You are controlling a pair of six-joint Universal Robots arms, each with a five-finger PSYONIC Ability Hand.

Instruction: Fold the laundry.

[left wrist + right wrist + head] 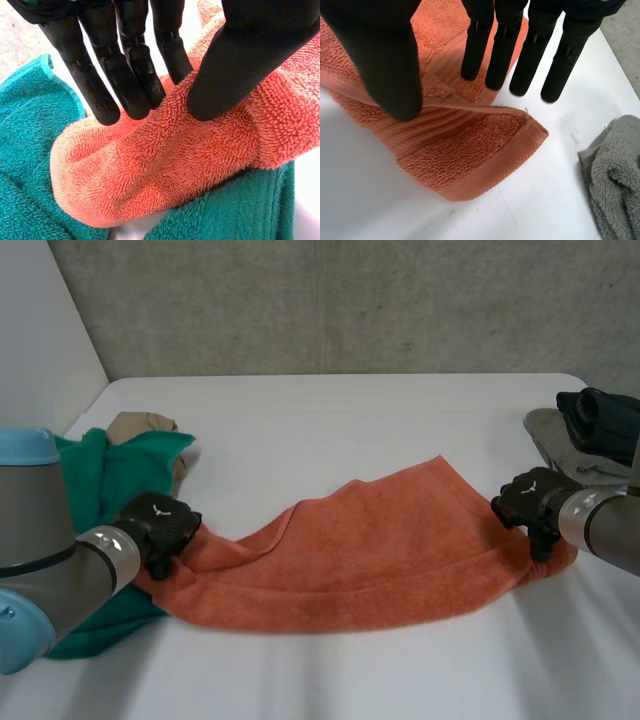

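In the head view an orange towel (370, 555) lies stretched across the middle of the white table (350, 410), from eight o'clock to three o'clock. The left hand (155, 525) is at its eight o'clock end and the right hand (535, 502) at its three o'clock end. A green towel (100, 480) is heaped at nine o'clock, with a tan cloth (140, 427) just behind it. A grey cloth (560, 435) and a dark cloth (605, 420) sit at two o'clock.

In the left wrist view the left hand (125, 75) pinches a bunched end of the orange towel (165, 170) between thumb and straight fingers, over the green towel (30, 165).

In the right wrist view the right hand (385, 60) has its fingers straight and spread away from the thumb, gripping nothing. The thumb tip rests on the orange towel (465, 155), whose folded corner lies flat below the fingertips. The grey cloth (615, 170) lies nearby, apart from it.
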